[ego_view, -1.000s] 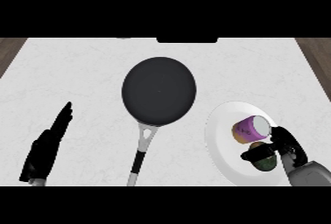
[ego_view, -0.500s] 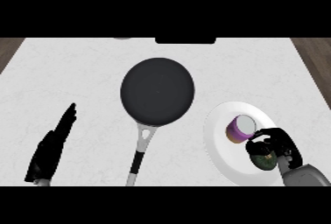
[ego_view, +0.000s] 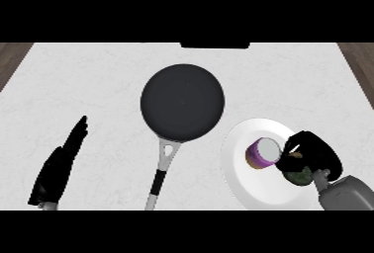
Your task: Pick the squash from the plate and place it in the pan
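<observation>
- Squash (ego_view: 296, 177) at the right near part of the white plate (ego_view: 248, 190): dark green, with a tan patch towards its far side, mostly covered.
- Resting on the plate or lifted just off it? Cannot tell from this angle.
- Right hand (ego_view: 315, 152) directly over it, black fingers curled down round its far and right sides, closed on the squash, with only the near left part of the green skin peeking out below the palm.
- Grey right forearm (ego_view: 345, 192) coming in from the near right corner, just behind the hand.
- Just to the left of the squash, on the same plate: a small purple thing with a white top (ego_view: 261, 152), tilted towards the right, close beside the curled fingers; touching them or not, hard to say.
- Further left, clear of the plate's rim: dark round pan (ego_view: 181, 101), nothing in it.
- Pan's handle (ego_view: 161, 170) running towards the near edge, pale and forked where joined to the pan, black along the grip.
- Pan and plate near each other, not touching.
- Over on the far left side of the white counter (ego_view: 87, 84), well apart from everything: left hand (ego_view: 60, 168), open, fingers straight and pointing away, lying at rest.
- At the counter's far edge, above the pan: a flat dark block (ego_view: 215, 45), cut off by the view.
</observation>
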Tool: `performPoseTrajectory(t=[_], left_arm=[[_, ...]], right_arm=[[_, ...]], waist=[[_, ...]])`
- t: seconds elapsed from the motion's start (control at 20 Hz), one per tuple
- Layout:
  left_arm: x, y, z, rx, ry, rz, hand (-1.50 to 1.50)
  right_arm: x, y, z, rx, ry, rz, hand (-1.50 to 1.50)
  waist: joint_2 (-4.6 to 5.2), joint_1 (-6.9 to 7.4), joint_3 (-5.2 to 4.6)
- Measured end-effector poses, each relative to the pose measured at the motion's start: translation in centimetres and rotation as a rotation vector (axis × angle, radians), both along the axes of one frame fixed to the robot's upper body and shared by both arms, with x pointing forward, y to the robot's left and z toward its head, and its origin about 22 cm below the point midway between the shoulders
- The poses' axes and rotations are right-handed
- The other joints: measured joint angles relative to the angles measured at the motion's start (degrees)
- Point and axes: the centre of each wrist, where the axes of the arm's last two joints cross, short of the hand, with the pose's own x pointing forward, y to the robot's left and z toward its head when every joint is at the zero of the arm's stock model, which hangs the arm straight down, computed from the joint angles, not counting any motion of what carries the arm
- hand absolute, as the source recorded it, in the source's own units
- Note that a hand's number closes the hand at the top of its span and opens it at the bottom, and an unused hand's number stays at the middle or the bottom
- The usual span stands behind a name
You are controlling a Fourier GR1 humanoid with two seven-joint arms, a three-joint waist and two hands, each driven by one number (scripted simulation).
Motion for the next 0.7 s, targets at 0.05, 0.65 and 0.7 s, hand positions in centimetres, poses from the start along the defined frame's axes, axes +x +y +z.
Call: performPoseTrajectory(t=[0.05, 0.65, 0.7], left_arm=[[0.1, 0.1, 0.2, 0.002, -0.001, 0.0, 0.0], [0.5, 0.8, 0.7, 0.002, 0.004, 0.007, 0.0], [0.8, 0.6, 0.7, 0.001, 0.003, 0.006, 0.0]], right_arm=[[0.4, 0.2, 0.6, -0.048, -0.033, 0.036, 1.5], [3.4, 3.4, 9.0, -0.275, -0.717, 0.35, 1.5], [3.8, 3.8, 9.9, -0.267, -0.751, 0.366, 1.5]], waist=[[0.0, 0.05, 0.03], [-0.1, -0.38, 0.18], [-0.07, -0.45, 0.17]])
